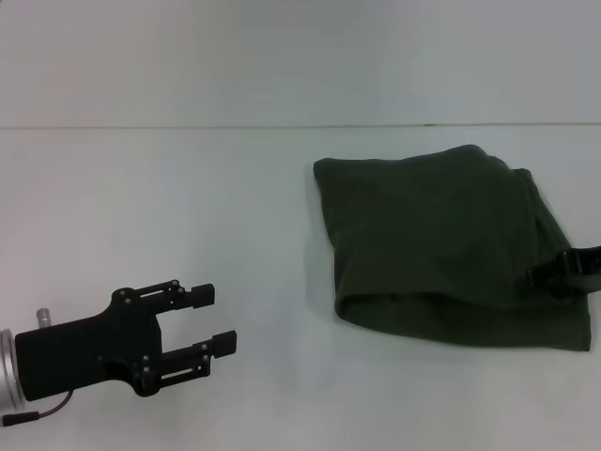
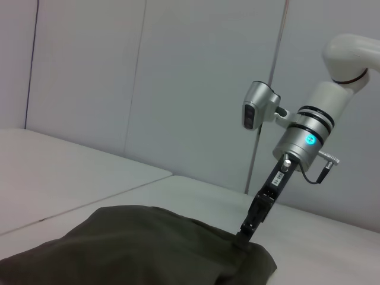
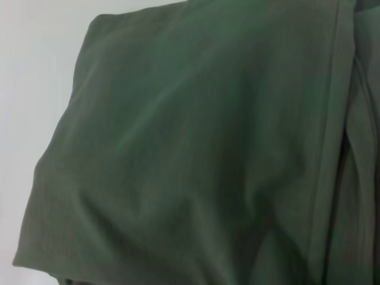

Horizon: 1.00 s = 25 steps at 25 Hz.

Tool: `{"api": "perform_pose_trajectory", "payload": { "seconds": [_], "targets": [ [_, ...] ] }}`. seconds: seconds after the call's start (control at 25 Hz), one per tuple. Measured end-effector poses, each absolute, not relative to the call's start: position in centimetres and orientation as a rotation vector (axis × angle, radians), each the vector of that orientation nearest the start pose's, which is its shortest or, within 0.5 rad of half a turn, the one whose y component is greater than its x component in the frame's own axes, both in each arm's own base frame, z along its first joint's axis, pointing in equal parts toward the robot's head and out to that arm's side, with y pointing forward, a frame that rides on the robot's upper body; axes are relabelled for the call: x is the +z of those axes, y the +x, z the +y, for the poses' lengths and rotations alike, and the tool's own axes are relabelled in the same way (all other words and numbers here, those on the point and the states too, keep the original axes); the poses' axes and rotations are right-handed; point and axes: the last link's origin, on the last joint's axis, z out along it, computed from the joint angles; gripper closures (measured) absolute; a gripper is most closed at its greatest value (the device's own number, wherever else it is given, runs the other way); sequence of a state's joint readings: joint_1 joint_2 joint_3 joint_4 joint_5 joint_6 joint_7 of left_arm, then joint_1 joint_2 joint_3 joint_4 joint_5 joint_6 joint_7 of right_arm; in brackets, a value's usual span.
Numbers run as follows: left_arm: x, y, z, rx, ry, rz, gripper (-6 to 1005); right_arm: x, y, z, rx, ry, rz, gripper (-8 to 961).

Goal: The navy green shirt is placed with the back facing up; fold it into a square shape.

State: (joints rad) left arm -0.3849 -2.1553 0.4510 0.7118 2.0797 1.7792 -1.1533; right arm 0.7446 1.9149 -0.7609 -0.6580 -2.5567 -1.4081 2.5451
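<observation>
The navy green shirt [image 1: 441, 249] lies folded into a rough rectangle on the right half of the white table [image 1: 188, 207], plain side up, with a rounded fold along its near edge. It also shows in the left wrist view [image 2: 136, 243] and fills the right wrist view [image 3: 196, 154]. My right gripper [image 1: 554, 272] is at the shirt's right edge, tip down on the cloth; the left wrist view shows it touching the fabric [image 2: 244, 233]. My left gripper [image 1: 214, 319] is open and empty at the table's near left, well apart from the shirt.
A seam line [image 1: 188, 126] runs across the table behind the shirt. Pale wall panels [image 2: 178, 83] stand beyond the table. The right arm [image 2: 309, 136] reaches down from above the shirt's right side.
</observation>
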Motion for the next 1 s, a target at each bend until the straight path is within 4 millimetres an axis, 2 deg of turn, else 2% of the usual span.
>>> {"api": "perform_pose_trajectory", "payload": {
  "seconds": [0.2, 0.6, 1.0],
  "targets": [
    [0.38, -28.89, 26.76, -0.868, -2.646, -0.511, 327, 4.92, 28.90, 38.95, -0.051, -2.182, 1.762, 517],
    [0.38, -28.93, 26.73, -0.868, -2.644, -0.517, 328, 4.95, 28.90, 38.99, -0.052, -2.182, 1.758, 759],
    [0.39, -28.93, 26.74, -0.869, -2.643, -0.517, 328, 5.12, 28.93, 39.05, -0.053, -2.189, 1.737, 893]
  ]
}}
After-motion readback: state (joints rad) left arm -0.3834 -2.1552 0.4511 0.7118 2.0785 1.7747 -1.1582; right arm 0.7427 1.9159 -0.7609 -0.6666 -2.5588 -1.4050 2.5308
